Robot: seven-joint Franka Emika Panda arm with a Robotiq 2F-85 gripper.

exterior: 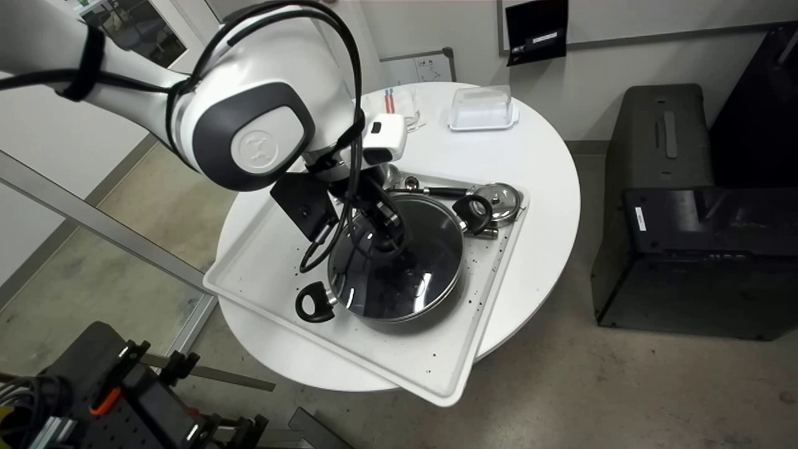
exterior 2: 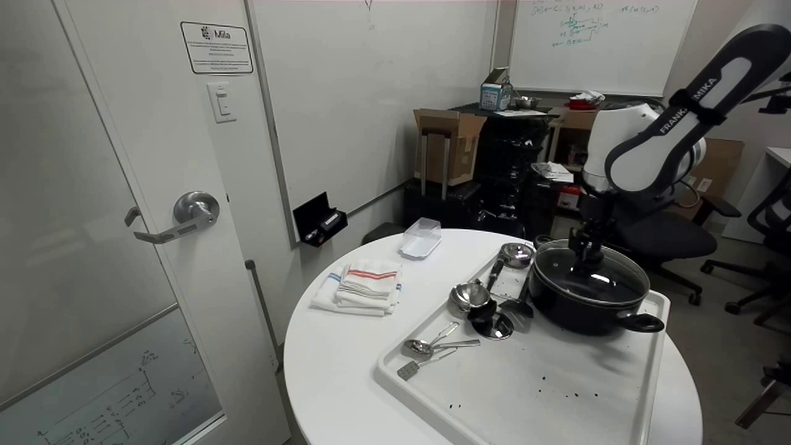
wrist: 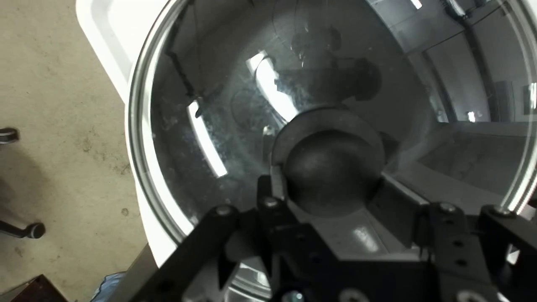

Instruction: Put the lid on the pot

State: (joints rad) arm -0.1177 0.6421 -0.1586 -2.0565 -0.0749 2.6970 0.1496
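Observation:
The pot [exterior 2: 565, 312] is large, round and black, and stands on a tray; its black loop handle [exterior: 316, 304] shows in an exterior view. The clear glass lid [exterior: 430, 249] with its metal rim covers the pot's top in both exterior views and looks level [exterior 2: 618, 281]. Whether its rim seats fully all round I cannot tell. In the wrist view the lid [wrist: 235, 142] fills most of the picture. My gripper [wrist: 329, 180] has a finger on each side of the dark round knob [wrist: 331, 167], both seeming to touch it. The gripper [exterior 2: 584, 250] points down over the lid's middle.
The white tray [exterior 2: 525, 383] lies on a round white table [exterior 2: 334, 358]. Metal utensils [exterior 2: 426, 349], a ladle-like piece [exterior 2: 469, 296] and a small lidded metal pan [exterior: 499, 199] lie beside the pot. Folded towels [exterior 2: 368, 287] and a clear plastic box [exterior 2: 422, 238] stand farther off.

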